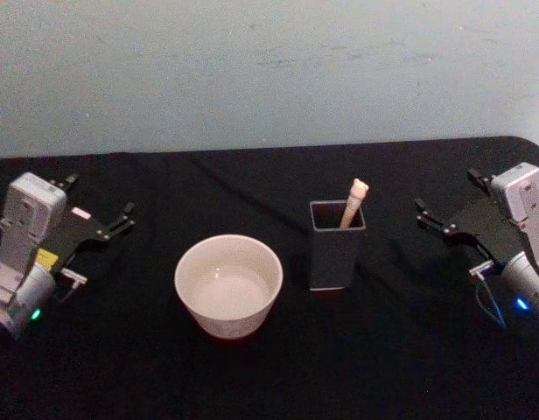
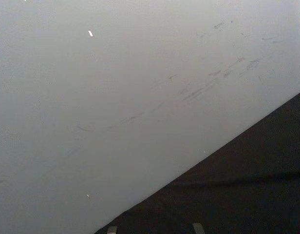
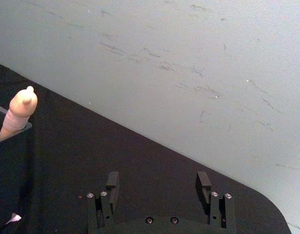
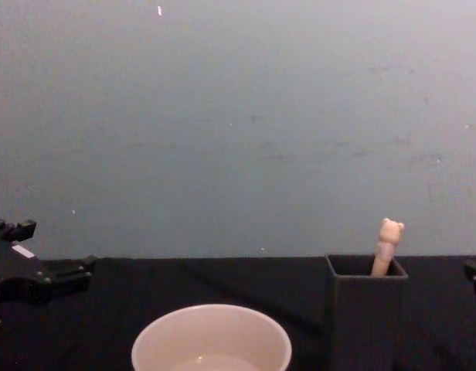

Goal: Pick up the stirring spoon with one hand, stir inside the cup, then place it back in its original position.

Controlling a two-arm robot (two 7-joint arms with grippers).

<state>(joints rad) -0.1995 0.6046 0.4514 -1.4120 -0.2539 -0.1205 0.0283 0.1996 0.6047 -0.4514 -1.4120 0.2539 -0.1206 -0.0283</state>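
The thin beige stirring spoon with a bear-shaped head (image 1: 355, 199) leaned in the dark grey square holder (image 1: 336, 249), untouched, so pickup had not begun. The wide cream-white cup (image 1: 228, 284) sat just left of the holder. Right of the holder, the right pincer (image 1: 446, 192) gaped wide and empty. It would likely need to reach across open black bench (image 1: 269, 376) to the handle top, well clear of the bench's rounded corner behind it. Far left of the holder, the left pincer (image 1: 98, 199) was also wide.

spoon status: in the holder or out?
In. The stirring spoon stands leaning in the dark square holder, its bear-topped handle poking above the rim; the bowl end is hidden inside.
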